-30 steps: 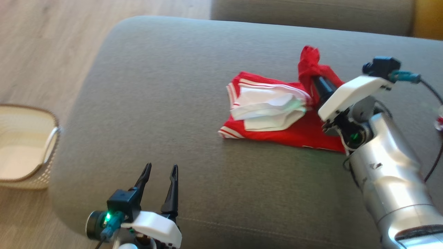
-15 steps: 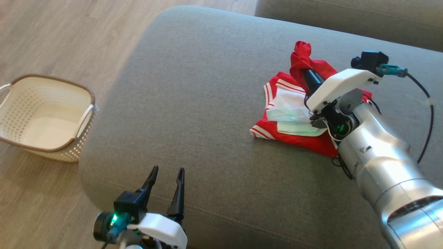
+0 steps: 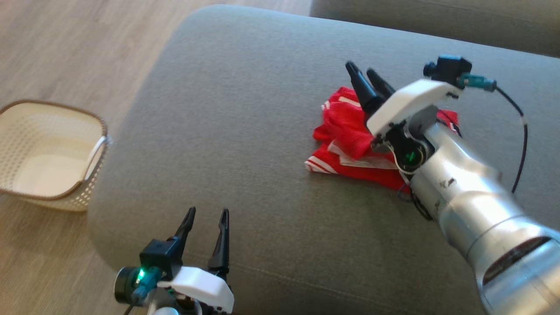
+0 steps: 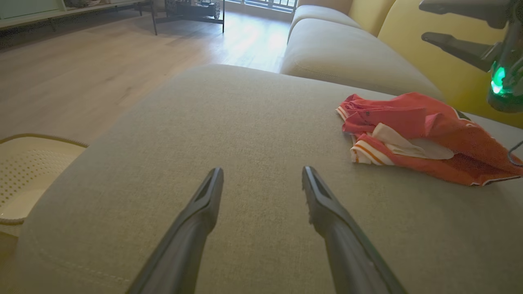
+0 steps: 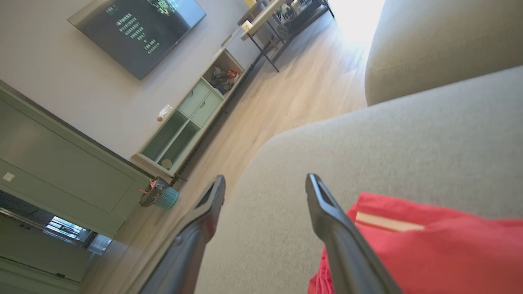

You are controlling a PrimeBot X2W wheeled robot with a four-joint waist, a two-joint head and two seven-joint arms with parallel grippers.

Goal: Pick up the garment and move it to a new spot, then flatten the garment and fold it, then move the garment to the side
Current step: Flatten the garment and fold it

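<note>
Fingers (image 3: 359,85) of the right gripper (image 3: 361,70) stand spread and empty in the head view, poised over the far edge of the red garment (image 3: 345,131), which lies crumpled on the right part of the grey cushion (image 3: 245,109). The left gripper (image 3: 208,212) waits wide open near the cushion's front edge, well apart from the cloth, and a pale basket (image 3: 103,127) sits on the floor to the left. In the left wrist view the garment (image 4: 429,122) shows bunched, with white lining turned out and a striped hem toward the camera. In the right wrist view the right gripper (image 5: 265,179) holds nothing, and the garment (image 5: 429,253) lies below one finger. Folding looks to be the step in hand. It would go best with the folded-over part left in place and the folding carried on from there, as drawing the corners outward would undo the fold.
</note>
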